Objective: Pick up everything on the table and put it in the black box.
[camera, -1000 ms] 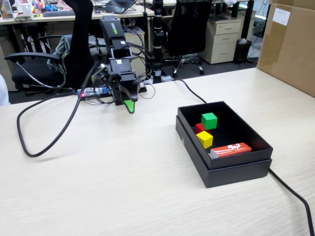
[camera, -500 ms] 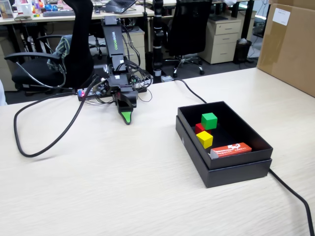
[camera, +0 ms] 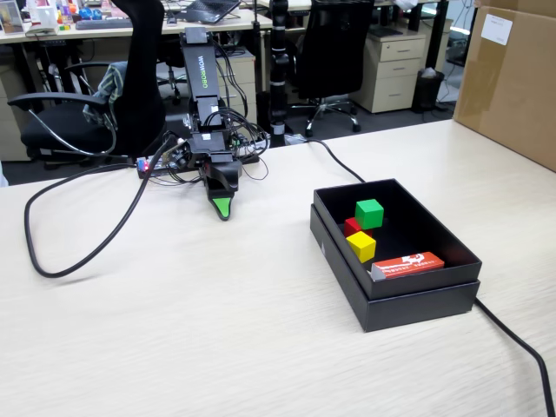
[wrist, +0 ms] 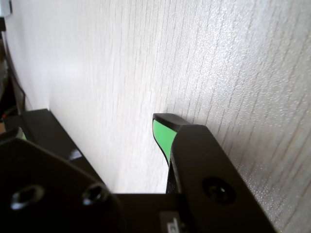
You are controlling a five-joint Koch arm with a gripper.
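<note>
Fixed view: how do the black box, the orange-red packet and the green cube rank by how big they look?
1. black box, by far the largest.
2. orange-red packet, long and flat.
3. green cube, the smallest, though it lies farther from the camera.

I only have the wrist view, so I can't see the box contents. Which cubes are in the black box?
Observer: All three. In the fixed view the green cube, red cube and yellow cube sit inside the black box.
Operator: Anything else in there?
Observer: A flat orange-red packet lies against the near wall.
Operator: Where is the arm?
Observer: The gripper points down at bare table, left of the box, holding nothing visible.
</note>
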